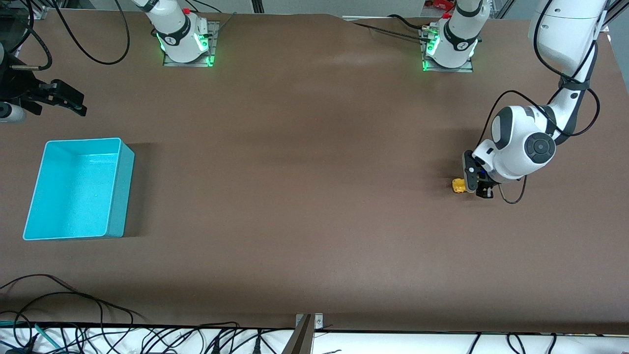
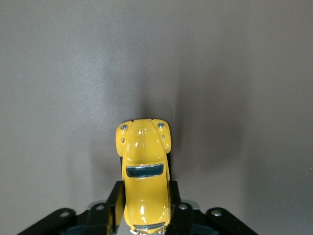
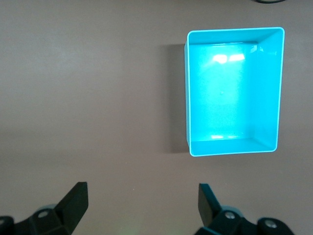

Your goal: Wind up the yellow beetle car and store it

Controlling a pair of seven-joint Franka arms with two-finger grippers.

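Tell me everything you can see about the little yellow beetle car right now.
The yellow beetle car is a tiny glossy toy, metal or hard plastic by its shine, with a rounded body, a dark windscreen and small silver headlights. It sits upright on the brown table at the left arm's end. The left tool is shut on it, a black finger pressing each flank. Its nose points away from the tool. Its wheels are hidden.

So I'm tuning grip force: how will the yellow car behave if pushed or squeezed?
The car, between the left pincer's fingers, probably rolls if nudged, having wheels. Its glossy rounded shell looks slippery. It seems rigid and, being tiny, likely light.
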